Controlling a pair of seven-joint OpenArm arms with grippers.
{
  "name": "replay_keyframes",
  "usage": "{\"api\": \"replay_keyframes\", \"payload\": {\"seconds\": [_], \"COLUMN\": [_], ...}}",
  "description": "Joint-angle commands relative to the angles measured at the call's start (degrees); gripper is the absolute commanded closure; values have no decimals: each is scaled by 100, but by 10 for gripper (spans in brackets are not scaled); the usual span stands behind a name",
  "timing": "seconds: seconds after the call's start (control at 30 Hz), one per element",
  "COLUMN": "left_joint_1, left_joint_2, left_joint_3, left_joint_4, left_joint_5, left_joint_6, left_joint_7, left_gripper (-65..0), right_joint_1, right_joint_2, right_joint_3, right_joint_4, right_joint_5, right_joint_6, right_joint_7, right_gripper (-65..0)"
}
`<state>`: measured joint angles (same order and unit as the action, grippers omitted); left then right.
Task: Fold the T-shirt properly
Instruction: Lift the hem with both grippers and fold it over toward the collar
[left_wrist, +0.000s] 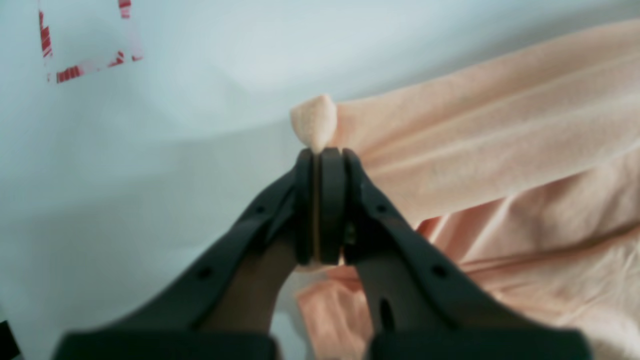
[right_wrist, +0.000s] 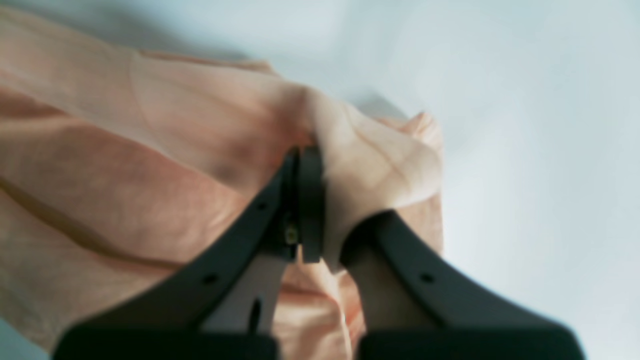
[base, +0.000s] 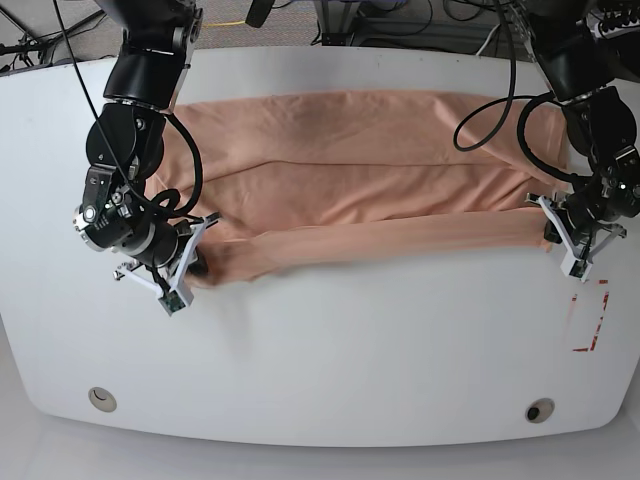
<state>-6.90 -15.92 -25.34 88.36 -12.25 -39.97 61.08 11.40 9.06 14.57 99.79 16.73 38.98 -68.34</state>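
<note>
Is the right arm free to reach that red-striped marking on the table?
Probably not: the right gripper is shut on the T-shirt at the far end of the table, while the red-striped marking lies beside the left gripper.

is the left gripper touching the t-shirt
Touching: in the left wrist view the left gripper is shut on the T-shirt, a corner poking out past its tips.

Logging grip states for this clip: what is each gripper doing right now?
Left gripper: shut on a corner of the T-shirt.
Right gripper: shut on a bunched edge of the T-shirt.
</note>
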Motion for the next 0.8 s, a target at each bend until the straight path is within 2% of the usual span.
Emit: {"api": "replay_keyframes", "payload": {"seconds": [0.0, 0.3, 0.43, 0.57, 0.77], "left_joint_1": [105, 861, 1107, 1301, 1529], "left_joint_2": [-118, -126, -223, -249, -399], "left_joint_3": [-28, -28, -11, -11, -11], "left_joint_4": [329, 1006, 1138, 1138, 1094], "left_joint_5": [7, 25, 25, 25, 25], "left_joint_6": [-3, -3, -3, -3, -3], "left_joint_7": [-29, -29, -29, -29, -29], "left_gripper": [0, 0, 0, 0, 0], "right_joint_1": [-45, -1074, -1505, -1918, -2129], "right_joint_2": [57, 30, 30, -22, -84], "right_joint_3": [25, 262, 323, 737, 983], "right_joint_4": [373, 1164, 1296, 1322, 1322], "right_joint_5": [28, 63, 450, 819, 1021], "right_joint_6": [18, 18, 18, -17, -34], "right_joint_7": [69, -10, -10, -10, -10], "right_gripper": [0, 0, 0, 0, 0]}}
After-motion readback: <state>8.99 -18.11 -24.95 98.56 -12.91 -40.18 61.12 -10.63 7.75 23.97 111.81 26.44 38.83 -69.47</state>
